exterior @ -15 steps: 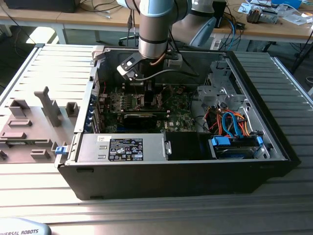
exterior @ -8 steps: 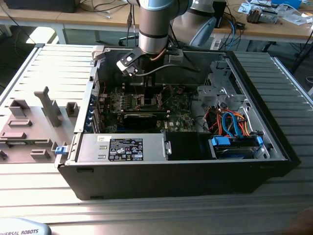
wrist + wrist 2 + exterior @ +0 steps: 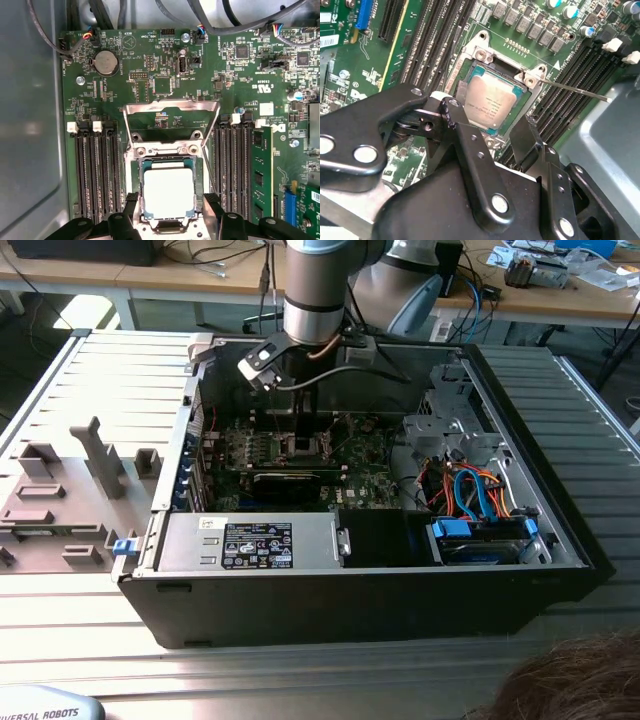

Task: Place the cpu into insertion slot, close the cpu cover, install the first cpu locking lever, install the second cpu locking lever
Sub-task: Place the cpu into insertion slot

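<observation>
The cpu (image 3: pixel 167 192), a square chip with a silver-grey top, lies flat in the insertion slot (image 3: pixel 139 192) on the green motherboard. It also shows in the second wrist view as the cpu (image 3: pixel 492 102). The cpu cover (image 3: pixel 172 106), a thin silver frame, stands swung open beyond the slot's hinge. A thin locking lever (image 3: pixel 580 92) sticks out sideways from the socket. My gripper (image 3: pixel 170 200) hangs open just above the chip, with one black finger on each side and a gap to each chip edge. In the exterior view the gripper (image 3: pixel 303 438) reaches down into the open computer case.
Black memory slots (image 3: pixel 95 170) flank the socket, with one green memory module (image 3: pixel 260 175). A coin battery (image 3: pixel 106 62) and cables lie beyond the cover. The case holds a power supply (image 3: pixel 250 540) and a drive bay (image 3: pixel 480 530). A grey parts fixture (image 3: pixel 60 500) sits left.
</observation>
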Robot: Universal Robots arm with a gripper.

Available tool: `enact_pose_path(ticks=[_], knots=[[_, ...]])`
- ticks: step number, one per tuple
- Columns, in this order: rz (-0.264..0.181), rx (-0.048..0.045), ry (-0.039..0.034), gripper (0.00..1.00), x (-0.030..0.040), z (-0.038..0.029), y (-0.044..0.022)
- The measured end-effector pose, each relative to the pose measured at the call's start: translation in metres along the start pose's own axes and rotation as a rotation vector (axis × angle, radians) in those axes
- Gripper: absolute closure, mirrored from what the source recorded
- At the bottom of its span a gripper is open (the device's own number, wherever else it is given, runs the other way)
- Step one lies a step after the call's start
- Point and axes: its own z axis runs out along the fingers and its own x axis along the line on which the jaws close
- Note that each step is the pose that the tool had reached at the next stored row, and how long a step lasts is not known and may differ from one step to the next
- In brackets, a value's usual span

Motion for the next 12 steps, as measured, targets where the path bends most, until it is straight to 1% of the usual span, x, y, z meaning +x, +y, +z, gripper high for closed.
enact_pose_path(ticks=[4, 7, 8, 12], knots=[[0.0, 0.0, 0.0, 0.4, -0.0002, -0.0044, -0.0001], [0.0, 0.0, 0.0, 0.59, -0.0003, -0.0069, -0.0002], [0.0, 0.0, 0.0, 0.59, -0.0004, -0.0075, -0.0002], [0.0, 0.0001, 0.0, 0.83, -0.0005, -0.0095, -0.0003]])
